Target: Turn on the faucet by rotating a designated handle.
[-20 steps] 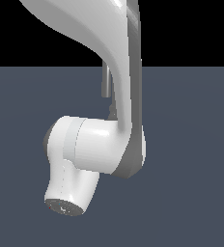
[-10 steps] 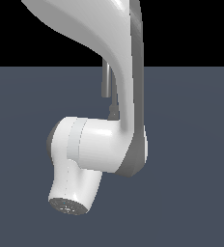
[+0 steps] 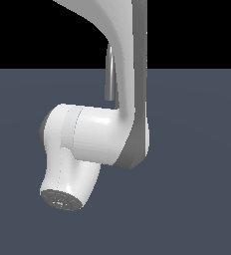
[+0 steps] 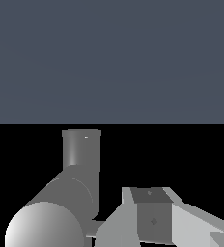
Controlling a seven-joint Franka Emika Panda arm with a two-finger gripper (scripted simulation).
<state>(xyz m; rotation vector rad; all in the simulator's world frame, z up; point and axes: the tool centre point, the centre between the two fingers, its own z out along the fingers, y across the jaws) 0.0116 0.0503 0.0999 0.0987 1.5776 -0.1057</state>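
In the exterior view my big white arm (image 3: 95,137) fills the middle and hides most of the faucet. Only a thin grey stretch of the spout (image 3: 109,74) shows beside the arm. The handle and my gripper are hidden there. In the wrist view, grey faucet parts are very close: an upright cylinder (image 4: 81,148) joined to a thicker round-ended cylinder (image 4: 49,219). I cannot tell which of these is the handle. My gripper (image 4: 150,214) sits right beside these parts, with one grey finger (image 4: 152,219) showing. Its opening is not visible.
A flat dark blue-grey surface (image 3: 197,199) spreads under and around the arm, with black background above it. No other objects show.
The arm's lower link and end cap have shifted slightly up and towards the exterior view's left. The visible spout piece stays in place.
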